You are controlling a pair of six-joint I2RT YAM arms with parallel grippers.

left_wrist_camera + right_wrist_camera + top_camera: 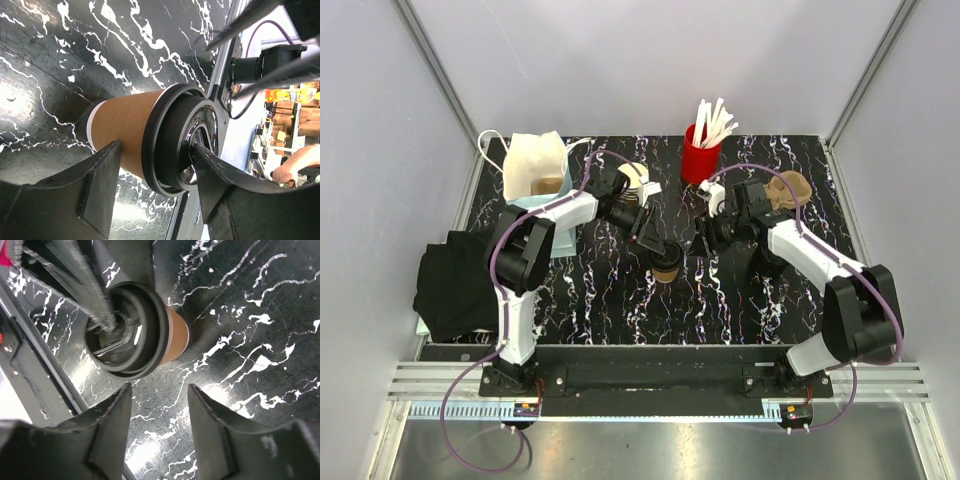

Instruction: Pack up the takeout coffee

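One kraft-paper takeout coffee [125, 130], glossy round black lid [172, 145], pinched by left fingers [100, 187]; right fingers [112, 435] parted, gripping nothing.

**Bright, even light above; glare and soft focus up close**

From overhead we find the scene bright and evenly lit, the shadows faint; the glossy table [610, 300] throws back little light there; in the left wrist view white glare spreads over it low down, the room at the right edge is washed out, and the right gripper looms dark and soft; the takeout coffee [125, 125] is sharp, with a small shadow at its foot; in the right wrist view the right gripper [160, 390] is blurred, with glare between its fingers
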